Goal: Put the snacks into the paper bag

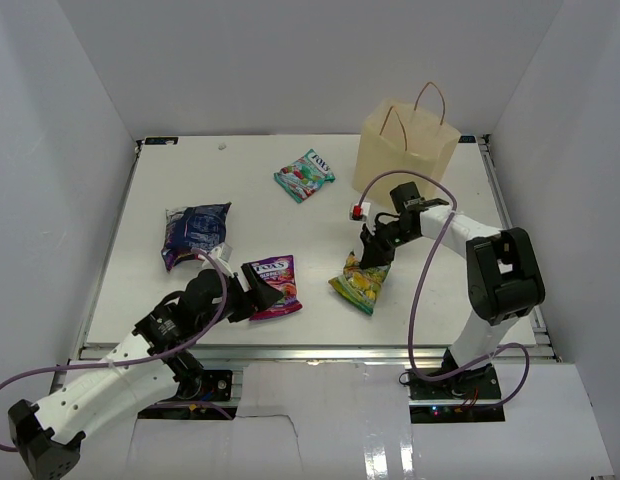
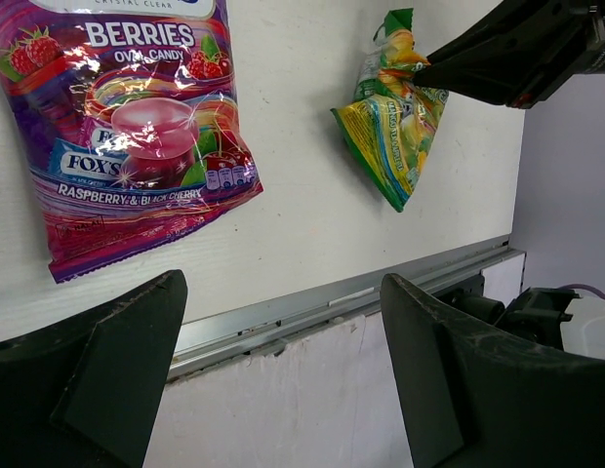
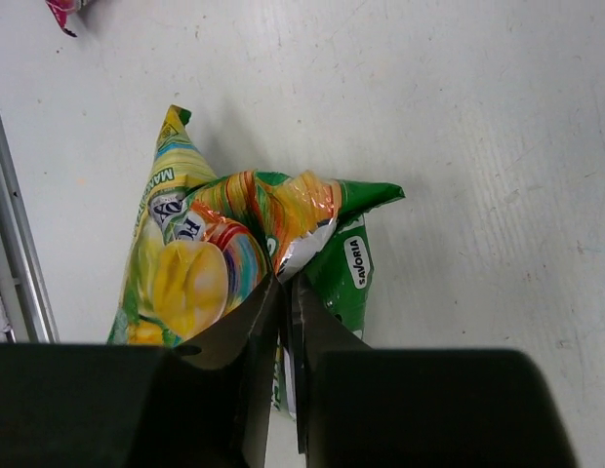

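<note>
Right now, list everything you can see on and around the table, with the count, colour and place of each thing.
paper bag: one, tan, upright at the table's far right
teal packet: one, teal, lying flat left of the bag
dark blue packet: one, dark blue, on the left side
purple packet: one, purple, lying flat near the front edge
green-yellow packet: one, green and yellow, right of the purple one
table: one, white
cables: two, purple, one along each arm
left hand: one, black, open, empty, beside the purple packet
right hand: one, black, shut on the green-yellow packet's top
</note>
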You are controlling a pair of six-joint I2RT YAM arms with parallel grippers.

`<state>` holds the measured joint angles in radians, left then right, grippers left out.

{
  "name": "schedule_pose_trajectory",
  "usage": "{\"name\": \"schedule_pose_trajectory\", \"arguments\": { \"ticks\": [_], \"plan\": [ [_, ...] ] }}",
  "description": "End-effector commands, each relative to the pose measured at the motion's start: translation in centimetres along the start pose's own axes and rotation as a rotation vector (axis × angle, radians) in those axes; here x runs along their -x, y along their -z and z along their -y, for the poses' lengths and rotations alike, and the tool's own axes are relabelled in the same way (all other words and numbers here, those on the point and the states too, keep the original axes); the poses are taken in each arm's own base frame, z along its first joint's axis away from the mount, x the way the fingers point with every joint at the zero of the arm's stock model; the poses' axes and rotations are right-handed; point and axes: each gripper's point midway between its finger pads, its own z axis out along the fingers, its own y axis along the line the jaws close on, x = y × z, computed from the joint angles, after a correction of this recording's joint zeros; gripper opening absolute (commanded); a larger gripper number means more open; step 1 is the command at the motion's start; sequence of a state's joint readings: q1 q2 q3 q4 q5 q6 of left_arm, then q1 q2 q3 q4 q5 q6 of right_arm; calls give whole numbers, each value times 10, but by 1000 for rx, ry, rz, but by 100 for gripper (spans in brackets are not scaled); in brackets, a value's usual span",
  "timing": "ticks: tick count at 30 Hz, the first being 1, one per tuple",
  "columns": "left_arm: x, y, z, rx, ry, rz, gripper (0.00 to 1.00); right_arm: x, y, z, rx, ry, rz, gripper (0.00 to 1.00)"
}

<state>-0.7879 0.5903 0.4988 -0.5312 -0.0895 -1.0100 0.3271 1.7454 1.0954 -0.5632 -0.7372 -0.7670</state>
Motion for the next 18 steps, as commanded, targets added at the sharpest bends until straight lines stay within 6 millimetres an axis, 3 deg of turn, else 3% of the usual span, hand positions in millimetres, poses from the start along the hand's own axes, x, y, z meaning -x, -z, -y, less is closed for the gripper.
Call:
{"name": "schedule_pose_trajectory", "arguments": {
  "ticks": [1, 3, 7, 13, 17, 18],
  "plan": [
    [8, 6, 8, -18, -6, 23, 91, 26, 18, -11, 1, 59, 78, 13],
    [9, 6, 9, -17, -5, 25, 91, 37, 27, -17, -2, 83, 112, 8],
    [10, 6, 11, -17, -14, 25, 91, 61, 41, -37, 27, 135, 201, 8],
    [11, 6, 10, -15, -15, 33, 91, 95, 68, -50, -4, 212, 278, 8],
    [12, 6, 11, -16, -14, 37, 91, 124, 88, -56, -30, 258, 332, 8],
    [11, 6, 10, -15, -15, 34, 91, 139, 100, -58, -50, 292, 359, 8]
  ]
}}
